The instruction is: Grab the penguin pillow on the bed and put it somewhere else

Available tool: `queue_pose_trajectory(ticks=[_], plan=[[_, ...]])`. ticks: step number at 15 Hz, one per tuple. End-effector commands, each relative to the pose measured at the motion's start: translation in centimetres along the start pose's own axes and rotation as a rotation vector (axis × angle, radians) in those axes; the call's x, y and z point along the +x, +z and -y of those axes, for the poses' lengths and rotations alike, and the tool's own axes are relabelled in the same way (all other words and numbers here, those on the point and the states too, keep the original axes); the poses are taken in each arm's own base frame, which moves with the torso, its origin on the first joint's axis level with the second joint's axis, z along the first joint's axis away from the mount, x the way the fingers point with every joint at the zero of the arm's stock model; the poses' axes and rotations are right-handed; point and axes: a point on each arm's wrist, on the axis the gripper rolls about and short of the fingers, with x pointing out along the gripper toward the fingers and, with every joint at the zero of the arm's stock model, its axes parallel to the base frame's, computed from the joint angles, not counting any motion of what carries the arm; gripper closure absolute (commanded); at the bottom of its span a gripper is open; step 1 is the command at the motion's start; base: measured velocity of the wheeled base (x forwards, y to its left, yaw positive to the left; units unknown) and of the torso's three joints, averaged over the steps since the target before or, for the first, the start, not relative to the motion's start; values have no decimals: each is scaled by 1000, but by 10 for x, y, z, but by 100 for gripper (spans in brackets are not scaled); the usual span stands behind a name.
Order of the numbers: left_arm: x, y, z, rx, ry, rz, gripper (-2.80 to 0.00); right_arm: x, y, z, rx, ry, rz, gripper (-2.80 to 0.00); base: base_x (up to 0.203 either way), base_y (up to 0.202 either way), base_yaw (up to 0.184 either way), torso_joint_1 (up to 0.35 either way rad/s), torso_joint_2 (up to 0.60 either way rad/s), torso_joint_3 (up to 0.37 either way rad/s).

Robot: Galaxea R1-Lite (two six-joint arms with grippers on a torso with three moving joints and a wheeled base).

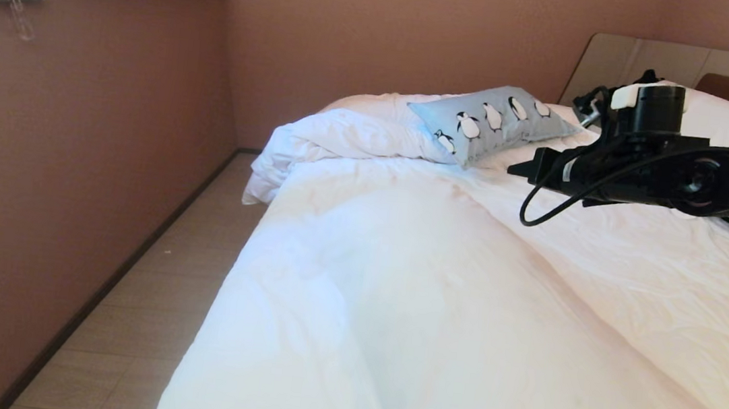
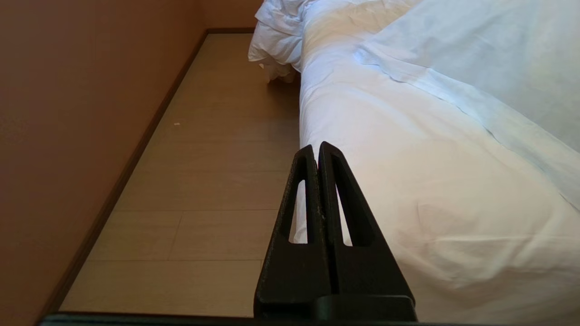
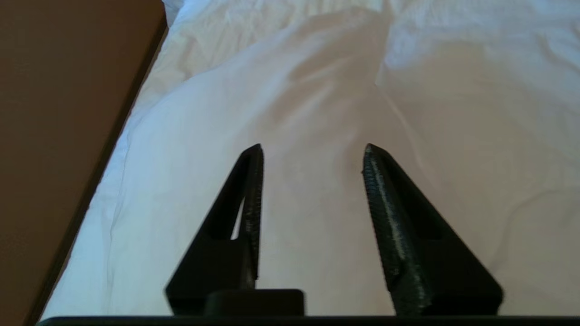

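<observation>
1. The black right gripper (image 3: 312, 156) reaches in from the right over the white rumpled bed (image 1: 436, 293), its jaws apart and holding nothing.
2. The small light blue-grey penguin pillow (image 1: 491, 123) lies just beyond it, farther and slightly left, long axis running near-left to far-right.
3. The black left gripper (image 2: 317, 151), jaws together, hangs at the bed's left side, much less near.

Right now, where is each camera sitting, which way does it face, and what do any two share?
Head view: high at the bed's foot, facing the penguin pillow near the headboard; the right arm reaches in.
Left wrist view: low beside the bed, looking along the floor; left pincer shut.
Right wrist view: above the white duvet; right pincer open, empty.
Head and left wrist views share the bunched duvet corner.
</observation>
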Motion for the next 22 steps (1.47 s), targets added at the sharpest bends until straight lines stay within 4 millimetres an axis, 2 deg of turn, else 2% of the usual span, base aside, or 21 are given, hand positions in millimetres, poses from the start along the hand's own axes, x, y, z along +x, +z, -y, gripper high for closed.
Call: queue_pose_trajectory(ticks=[1, 7, 11, 12, 14, 16, 18, 20, 22], plan=[[0, 0, 0, 0, 1, 0, 0, -30, 14, -8, -7, 15, 48, -280, 0, 0, 0, 0, 0, 0], [0, 0, 0, 0, 1, 0, 0, -80, 21, -41, -30, 89, 90, -280, 0, 0, 0, 0, 0, 0], [0, 0, 0, 0, 1, -1, 0, -127, 17, -62, -54, 151, 119, -280, 0, 0, 0, 0, 0, 0], [0, 0, 0, 0, 1, 0, 0, -139, 17, -64, -56, 159, 131, 0, 0, 0, 0, 0, 0, 0], [0, 0, 0, 0, 1, 0, 0, -156, 16, -65, -54, 155, 146, 0, 0, 0, 0, 0, 0, 0], [0, 0, 0, 0, 1, 0, 0, -159, 11, -62, -43, 69, 147, 0, 0, 0, 0, 0, 0, 0], [0, 0, 0, 0, 1, 0, 0, -171, 8, -60, -27, 4, 168, 0, 0, 0, 0, 0, 0, 0], [0, 0, 0, 0, 1, 0, 0, -202, 6, -60, 29, 10, 209, 0, 0, 0, 0, 0, 0, 0], [0, 0, 0, 0, 1, 0, 0, -240, -5, -58, 78, 13, 234, 0, 0, 0, 0, 0, 0, 0]])
